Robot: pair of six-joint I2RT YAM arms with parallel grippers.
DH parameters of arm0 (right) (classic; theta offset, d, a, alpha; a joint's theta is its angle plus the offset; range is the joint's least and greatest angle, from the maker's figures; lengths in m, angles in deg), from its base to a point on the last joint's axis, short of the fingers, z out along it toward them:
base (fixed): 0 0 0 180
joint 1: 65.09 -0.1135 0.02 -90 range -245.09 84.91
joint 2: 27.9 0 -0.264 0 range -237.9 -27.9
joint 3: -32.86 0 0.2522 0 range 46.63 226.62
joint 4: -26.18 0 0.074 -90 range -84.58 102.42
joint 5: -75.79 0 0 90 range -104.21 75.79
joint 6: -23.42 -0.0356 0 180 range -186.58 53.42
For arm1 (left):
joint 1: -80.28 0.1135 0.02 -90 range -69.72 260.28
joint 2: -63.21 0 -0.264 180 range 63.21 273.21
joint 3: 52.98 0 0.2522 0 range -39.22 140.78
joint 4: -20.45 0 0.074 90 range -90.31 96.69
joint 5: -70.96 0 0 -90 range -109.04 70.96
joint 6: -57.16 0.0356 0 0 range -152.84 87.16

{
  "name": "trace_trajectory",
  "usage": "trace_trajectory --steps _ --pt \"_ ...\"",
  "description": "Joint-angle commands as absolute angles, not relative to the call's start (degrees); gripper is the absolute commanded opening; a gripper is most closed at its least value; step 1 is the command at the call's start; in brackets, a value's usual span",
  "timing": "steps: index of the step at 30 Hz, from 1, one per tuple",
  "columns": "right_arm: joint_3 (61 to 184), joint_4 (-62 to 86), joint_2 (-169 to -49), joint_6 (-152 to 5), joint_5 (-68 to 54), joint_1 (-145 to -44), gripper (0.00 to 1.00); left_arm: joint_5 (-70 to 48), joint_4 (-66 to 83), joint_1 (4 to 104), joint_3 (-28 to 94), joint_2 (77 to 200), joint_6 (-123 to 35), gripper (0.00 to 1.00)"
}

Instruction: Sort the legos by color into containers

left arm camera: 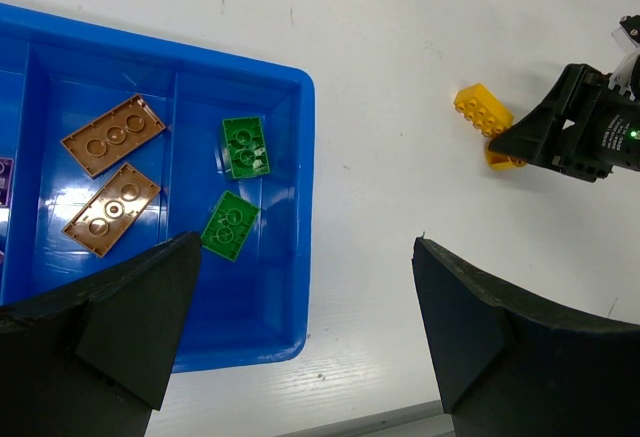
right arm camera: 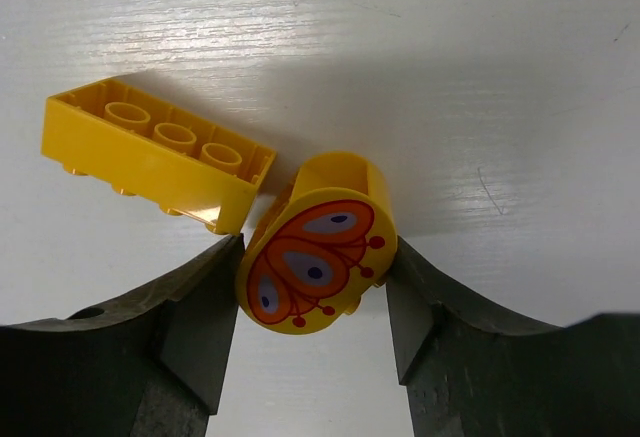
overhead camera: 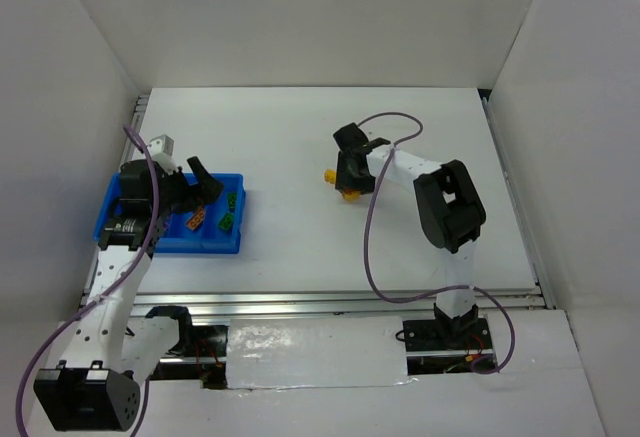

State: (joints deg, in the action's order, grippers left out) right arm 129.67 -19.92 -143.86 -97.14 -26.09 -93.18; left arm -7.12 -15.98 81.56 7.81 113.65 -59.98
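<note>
My right gripper (right arm camera: 315, 249) is shut on a yellow rounded lego (right arm camera: 318, 262) with an orange butterfly print, one finger against each side, low over the white table. A yellow rectangular lego (right arm camera: 150, 152) lies touching it on the left. In the top view both lie mid-table under the right gripper (overhead camera: 348, 189). The blue tray (left arm camera: 305, 207) holds two green legos (left arm camera: 245, 147) (left arm camera: 230, 223) in its right compartment and two orange-brown plates (left arm camera: 112, 135) in the compartment beside it. A purple piece (left arm camera: 4, 179) shows at the edge. My left gripper (left arm camera: 305, 257) is open and empty above the tray's right end.
White walls enclose the table on the left, back and right. A metal rail (overhead camera: 380, 302) runs along the table's near edge. The right arm's purple cable (overhead camera: 370, 247) loops over the table in front of its base.
</note>
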Motion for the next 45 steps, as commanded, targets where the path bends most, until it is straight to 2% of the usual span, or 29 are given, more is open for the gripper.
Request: trace_trajectory --steps 1,2,3,4,6,7,8,13,20,27,32,38,45 --pt "130.4 -19.1 -143.7 -97.3 -27.4 -94.0 0.56 -6.1 -14.1 81.2 9.6 113.7 -59.2 1.0" --pt "129.9 -18.7 -143.3 -97.2 -27.5 -94.0 0.55 -6.0 -14.1 81.3 9.6 113.8 -59.2 0.99" --pt "129.9 -18.7 -143.3 -97.1 -27.4 -94.0 0.51 -5.9 -14.1 81.3 9.7 114.0 -59.2 1.0" --pt "129.5 -18.8 -143.0 -96.7 -27.6 -94.1 0.36 -5.8 -14.1 81.3 9.8 114.2 -59.3 0.99" --pt "128.6 -18.2 -141.7 -96.3 -27.7 -94.1 0.21 -5.6 -14.1 81.2 9.8 114.5 -59.2 1.0" --pt "127.1 -17.8 -140.9 -96.2 -27.5 -94.1 0.03 -5.3 -14.1 81.2 9.7 114.5 -59.3 1.0" --pt "126.3 -16.9 -139.4 -96.1 -27.1 -94.2 0.0 -4.9 -14.1 81.3 9.7 114.5 -59.3 1.0" --pt "117.4 -9.7 -130.7 -93.2 -22.7 -94.2 0.0 -2.6 -13.5 81.3 9.3 114.7 -59.5 0.99" --pt "113.2 -5.2 -123.4 -89.5 -16.1 -94.7 0.0 2.8 -12.2 81.2 10.1 116.8 -60.3 0.99" --pt "107.9 4.9 -114.2 -79.0 0.6 -100.8 0.0 14.3 -15.8 81.2 16.1 121.5 -61.8 0.99" --pt "114.5 2.8 -114.8 -73.8 5.1 -106.5 0.0 26.5 -17.7 80.7 20.3 124.3 -65.3 0.99" --pt "120.1 7.1 -115.3 -75.7 9.0 -111.2 0.0 21.4 -22.0 78.3 21.4 123.9 -66.4 1.0" --pt "128.6 6.3 -119.8 -75.0 12.5 -113.9 0.0 21.6 -25.0 78.3 19.7 124.3 -67.7 0.97"
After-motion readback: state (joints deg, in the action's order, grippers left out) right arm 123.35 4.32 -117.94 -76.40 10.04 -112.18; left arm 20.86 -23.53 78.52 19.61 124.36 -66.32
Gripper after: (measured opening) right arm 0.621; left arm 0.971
